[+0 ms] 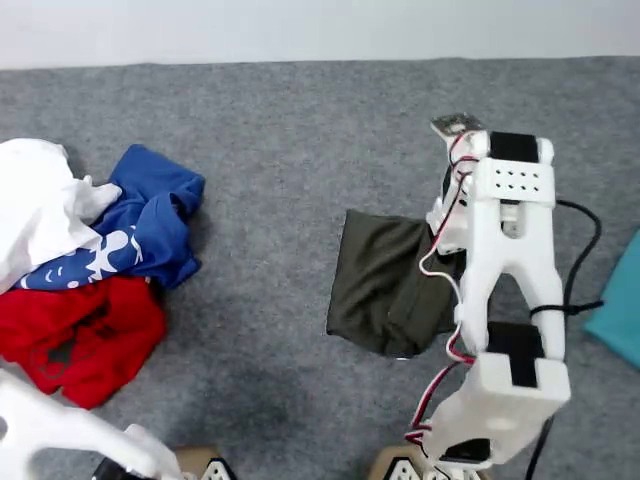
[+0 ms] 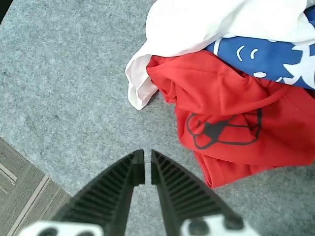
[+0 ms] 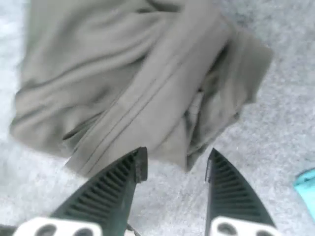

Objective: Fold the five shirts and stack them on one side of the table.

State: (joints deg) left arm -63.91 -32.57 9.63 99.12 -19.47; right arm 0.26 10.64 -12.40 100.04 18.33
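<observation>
An olive-green shirt (image 1: 385, 283) lies roughly folded in the middle of the grey table. My right gripper (image 3: 174, 164) hangs open just above its near edge (image 3: 133, 93), with nothing between the fingers; that arm (image 1: 505, 260) covers the shirt's right side in the high view. At the far left lies a heap of a white shirt (image 1: 35, 210), a blue shirt (image 1: 145, 225) and a red shirt (image 1: 85, 335). My left gripper (image 2: 146, 169) is shut and empty, over bare felt short of the red shirt (image 2: 231, 123). A teal shirt (image 1: 620, 305) peeks in at the right edge.
Grey felt covers the table (image 1: 270, 130), bare along the back and between the heap and the olive shirt. The table's edge and a wooden floor (image 2: 19, 196) show beside my left gripper. The left arm's white body (image 1: 70, 430) sits at the front left corner.
</observation>
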